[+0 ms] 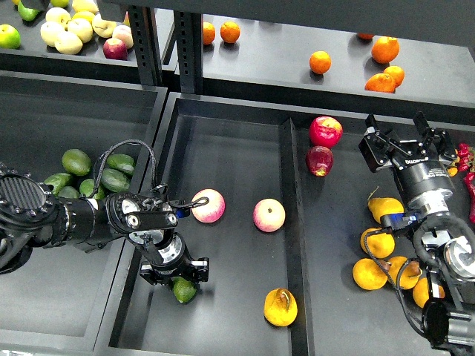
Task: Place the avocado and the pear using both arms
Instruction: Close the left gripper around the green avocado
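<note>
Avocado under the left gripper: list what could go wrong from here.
1. The left gripper covers most of the avocado, close to the bin wall; on release it may roll against the wall or snag on a finger.
2. A pear lies loose nearby in the same bin, so a rolling avocado could bump it.
3. The right gripper hangs open above the pear pile, holding nothing; its pear placement may lag.

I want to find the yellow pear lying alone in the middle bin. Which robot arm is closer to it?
Left. The left tool is just left of the pear, over an avocado. The right tool is far up and right, past the divider.
</note>
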{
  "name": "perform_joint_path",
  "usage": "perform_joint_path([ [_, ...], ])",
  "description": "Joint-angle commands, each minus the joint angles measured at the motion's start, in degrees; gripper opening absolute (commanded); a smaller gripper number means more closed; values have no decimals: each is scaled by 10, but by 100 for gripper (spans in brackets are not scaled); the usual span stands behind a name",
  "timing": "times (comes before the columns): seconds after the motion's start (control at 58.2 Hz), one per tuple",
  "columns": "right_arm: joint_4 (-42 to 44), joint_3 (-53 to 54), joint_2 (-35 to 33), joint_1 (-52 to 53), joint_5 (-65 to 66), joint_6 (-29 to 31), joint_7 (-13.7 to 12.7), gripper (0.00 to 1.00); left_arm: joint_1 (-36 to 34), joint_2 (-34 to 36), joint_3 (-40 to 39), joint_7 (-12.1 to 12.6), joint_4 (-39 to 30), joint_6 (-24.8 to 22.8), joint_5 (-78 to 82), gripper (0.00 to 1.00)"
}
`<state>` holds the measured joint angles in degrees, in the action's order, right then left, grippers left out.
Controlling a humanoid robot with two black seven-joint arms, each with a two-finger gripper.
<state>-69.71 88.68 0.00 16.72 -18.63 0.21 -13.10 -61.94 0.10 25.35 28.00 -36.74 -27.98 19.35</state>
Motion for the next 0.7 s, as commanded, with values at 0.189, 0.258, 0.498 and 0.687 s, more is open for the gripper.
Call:
perform_joint_path([
  [0.189,0,-1,0,-2,0,4,0,99,5,0,-21,0,6,0,-5,27],
  [0.258,0,-1,0,-2,0,4,0,99,4,1,-21,0,5,0,-12,25],
  [0.498,0,-1,0,-9,0,5,0,100,-5,1,-31,0,-8,0,-17,24],
  [0.687,0,-2,0,-10,0,13,-1,100,-30,8,-86,0,-9,0,-16,24],
])
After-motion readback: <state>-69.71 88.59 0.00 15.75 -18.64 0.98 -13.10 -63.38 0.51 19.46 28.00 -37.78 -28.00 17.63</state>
